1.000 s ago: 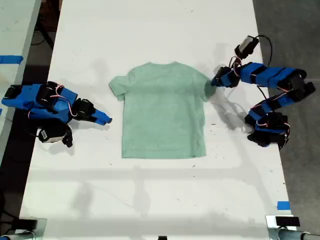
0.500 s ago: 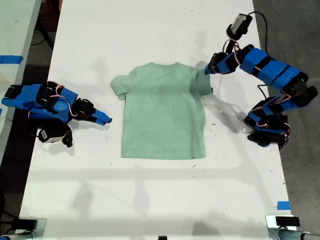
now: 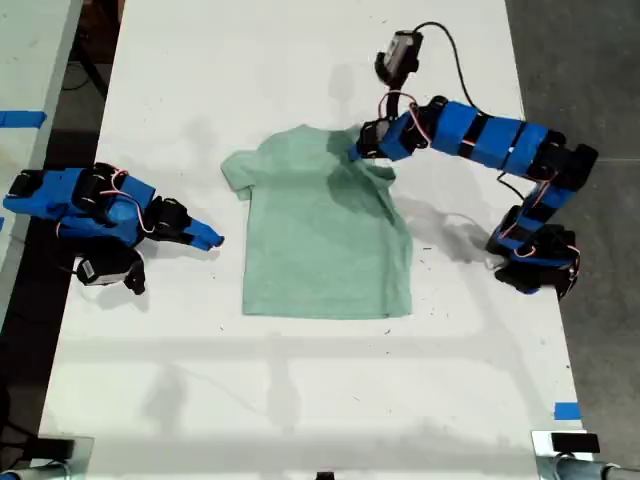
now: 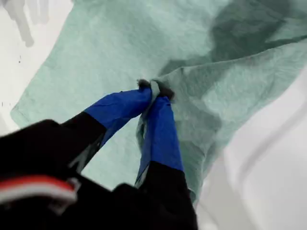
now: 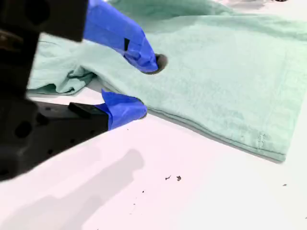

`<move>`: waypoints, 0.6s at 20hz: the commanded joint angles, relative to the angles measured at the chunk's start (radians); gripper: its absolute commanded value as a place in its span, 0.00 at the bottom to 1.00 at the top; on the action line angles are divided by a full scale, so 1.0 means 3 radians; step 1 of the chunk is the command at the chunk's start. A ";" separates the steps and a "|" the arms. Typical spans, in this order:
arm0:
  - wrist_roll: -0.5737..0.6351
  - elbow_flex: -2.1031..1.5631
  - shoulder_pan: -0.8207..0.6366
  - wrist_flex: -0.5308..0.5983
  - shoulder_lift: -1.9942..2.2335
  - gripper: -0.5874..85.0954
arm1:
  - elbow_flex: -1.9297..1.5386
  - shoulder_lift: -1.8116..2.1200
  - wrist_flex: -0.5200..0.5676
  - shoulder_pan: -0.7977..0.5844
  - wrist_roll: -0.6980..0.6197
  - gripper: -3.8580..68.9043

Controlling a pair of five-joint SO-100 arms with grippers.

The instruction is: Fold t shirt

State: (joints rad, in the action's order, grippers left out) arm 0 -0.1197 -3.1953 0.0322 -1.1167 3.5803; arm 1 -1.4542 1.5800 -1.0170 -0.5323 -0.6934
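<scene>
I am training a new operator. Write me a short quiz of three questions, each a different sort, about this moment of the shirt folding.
1. True or false: my first pincer grips the shirt.
2. My second pincer is: A) shut on a sleeve, B) open beside the shirt, C) out of view.
3. Which sleeve lies flat on the table, by the exterior view?

Key: 1 true; 2 B; 3 the exterior view's left one.

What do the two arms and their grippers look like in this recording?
Both arms are built of bright blue printed segments joined by black servo blocks, with thin red and white wires looped along the joints. My first gripper has blue fingers on a black base bearing a red-and-white mark; a black cable arcs to its small camera block. My second gripper has the same blue fingers on a black body.
</scene>
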 commanded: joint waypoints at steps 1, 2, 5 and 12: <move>0.0015 -0.0026 -0.0020 0.0051 0.0020 0.15 | 0.0808 -0.0527 0.0066 0.0358 -0.0061 0.07; 0.0015 -0.0026 -0.0020 0.0051 0.0020 0.15 | 0.0987 -0.0762 0.0046 0.0455 -0.0046 0.07; 0.0015 -0.0026 -0.0020 0.0051 0.0020 0.15 | 0.1074 -0.1166 0.0046 0.0568 0.0051 0.07; 0.0015 -0.0026 -0.0020 0.0051 0.0020 0.15 | 0.1048 -0.1237 -0.0082 0.0598 0.0036 0.46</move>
State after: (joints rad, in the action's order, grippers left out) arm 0 -0.1197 -3.1953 0.0322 -1.1167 3.5803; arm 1 -1.2149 1.1888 -1.0216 -0.3712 -0.6688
